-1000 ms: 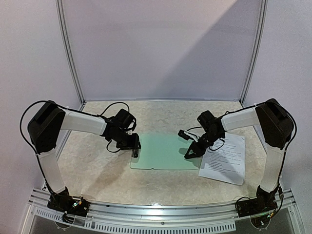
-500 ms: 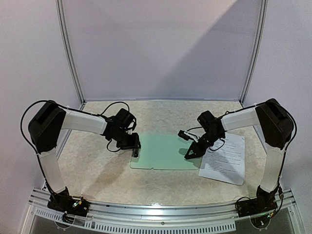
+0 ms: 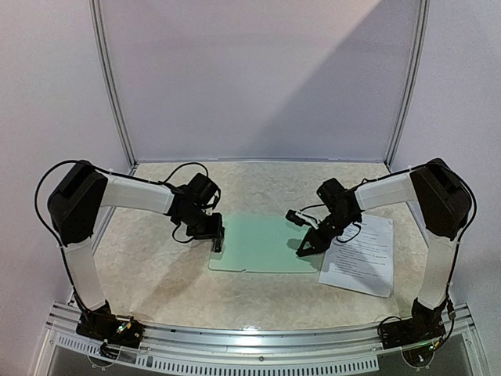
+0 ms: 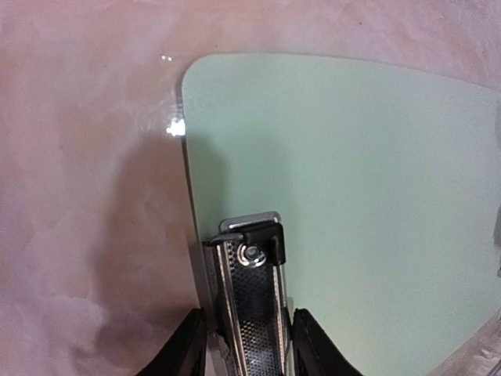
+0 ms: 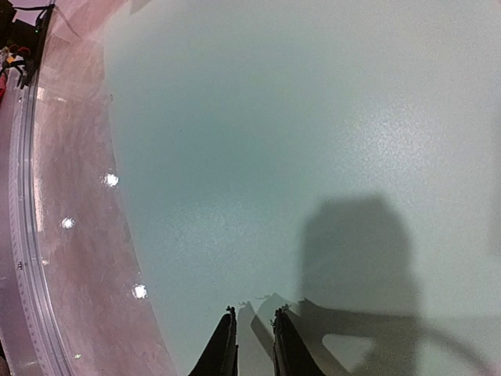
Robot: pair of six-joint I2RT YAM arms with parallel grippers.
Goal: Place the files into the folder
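Folder (image 3: 262,244), pale mint-green and flat, lies near the middle of a beige marbled table (image 3: 156,286), its long sides running left to right between two robot arms. A small clip (image 4: 252,249) of black and silver metal sits at the middle of the folder's left short edge. The left fingers (image 4: 188,351) reach in from the table side and stand one on each side of the clip, close against it. From the wrist view it cannot be told whether they already press on the metal or stop just short of it. The green surface beyond the clip is bare, with one rounded corner showing at the far left. Across the board, the right fingers (image 5: 221,348) point down over the folder's right part. They are parted only by a narrow gap with nothing between them, and their shadow (image 5: 356,258) falls dark on the green close to the tips. Whether the tips touch the surface cannot be told. The papers (image 3: 362,254), white sheets printed with lines of small black text, lie flat on the table just beside the folder's right edge, slightly askew, under the right arm's forearm. That arm hides the strip where sheets and folder meet, so any overlap cannot be judged.
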